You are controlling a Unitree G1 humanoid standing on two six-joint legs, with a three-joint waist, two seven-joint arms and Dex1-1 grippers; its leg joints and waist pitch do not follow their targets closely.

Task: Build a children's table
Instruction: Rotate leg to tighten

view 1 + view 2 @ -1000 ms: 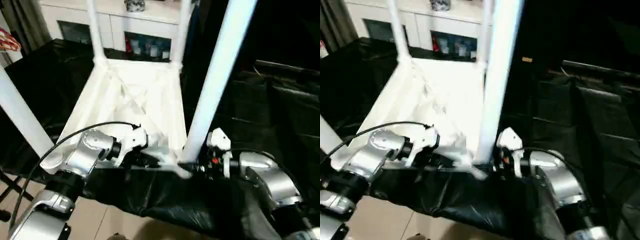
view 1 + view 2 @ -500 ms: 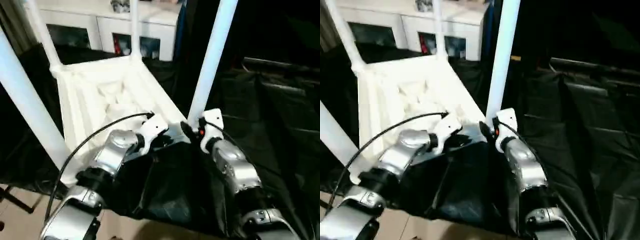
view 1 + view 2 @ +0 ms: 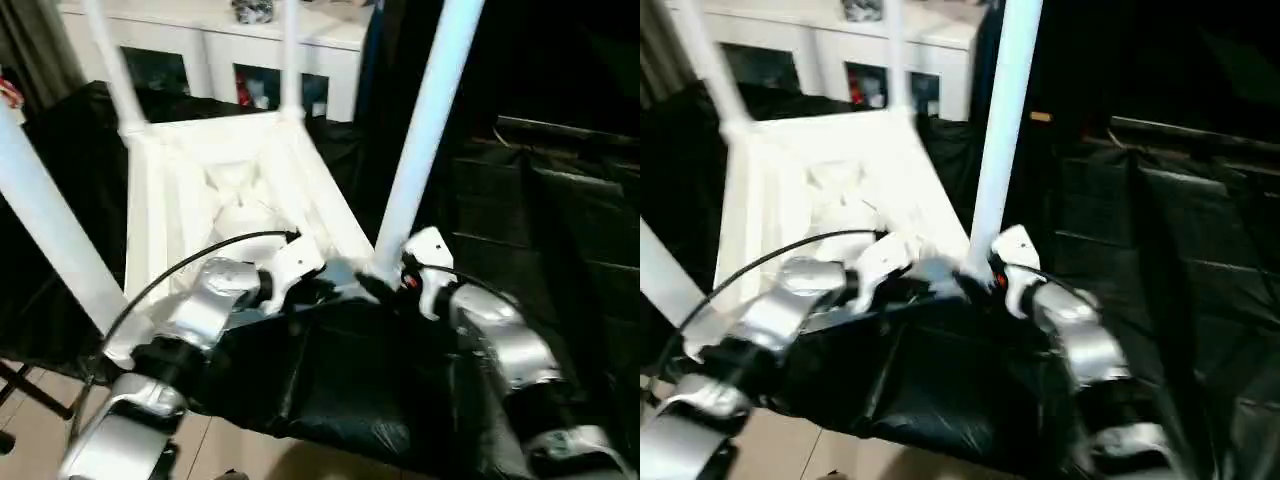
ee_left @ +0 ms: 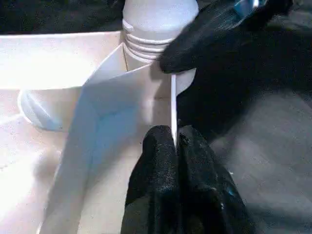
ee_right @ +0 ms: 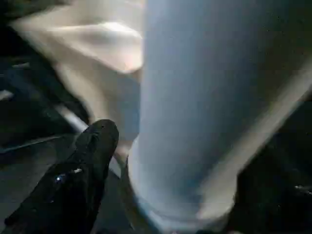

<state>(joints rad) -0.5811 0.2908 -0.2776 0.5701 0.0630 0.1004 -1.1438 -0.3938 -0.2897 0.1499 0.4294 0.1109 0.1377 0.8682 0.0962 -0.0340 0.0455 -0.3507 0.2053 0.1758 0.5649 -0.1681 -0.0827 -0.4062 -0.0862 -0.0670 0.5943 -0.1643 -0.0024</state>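
White plastic children's table (image 3: pixel 225 190), inverted on black sheeting (image 3: pixel 340 390) (legs upright). Left gripper (image 4: pixel 174 141) pinches its rim at 6 o'clock; right gripper (image 3: pixel 385 285) beside near-right leg (image 3: pixel 425 130), closure indeterminable.

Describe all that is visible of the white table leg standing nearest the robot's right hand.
The table leg is a long, smooth, round white plastic post, standing nearly upright in the near right corner socket of the upturned tabletop. Threaded rings show at its base. The right hand sits against that base, while the left hand pinches the tabletop's thin rim close beside it.
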